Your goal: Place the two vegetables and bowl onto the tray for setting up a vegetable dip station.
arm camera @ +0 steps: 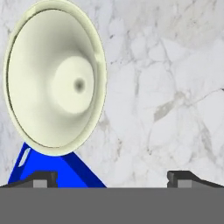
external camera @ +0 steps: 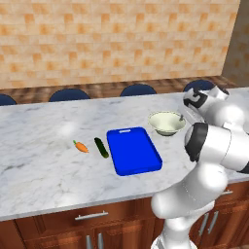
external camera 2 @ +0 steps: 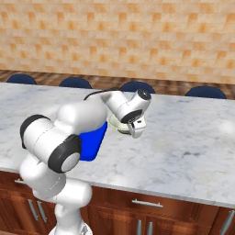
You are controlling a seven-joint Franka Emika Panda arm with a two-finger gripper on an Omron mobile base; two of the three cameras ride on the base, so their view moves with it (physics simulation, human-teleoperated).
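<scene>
A small orange carrot (external camera: 81,146) and a dark green cucumber (external camera: 101,147) lie side by side on the marble counter, left of the blue tray (external camera: 133,150). Nothing lies on the tray. The cream bowl (external camera: 166,122) stands upright on the counter, just beyond the tray's far right corner. My gripper (external camera 2: 136,131) hangs open over the counter beside the bowl's right rim, holding nothing. In the hand view the bowl (arm camera: 54,83) is at upper left with a tray corner (arm camera: 83,174) below it, and bare marble lies between the two fingertips (arm camera: 43,178). My arm hides much of the tray (external camera 2: 94,140) in the right base view.
Several dark blue stools (external camera: 138,89) line the counter's far side before a brick wall. Wooden drawers (external camera: 92,215) sit below the front edge. Open marble (external camera 2: 193,137) stretches right of the bowl, and also left of the carrot.
</scene>
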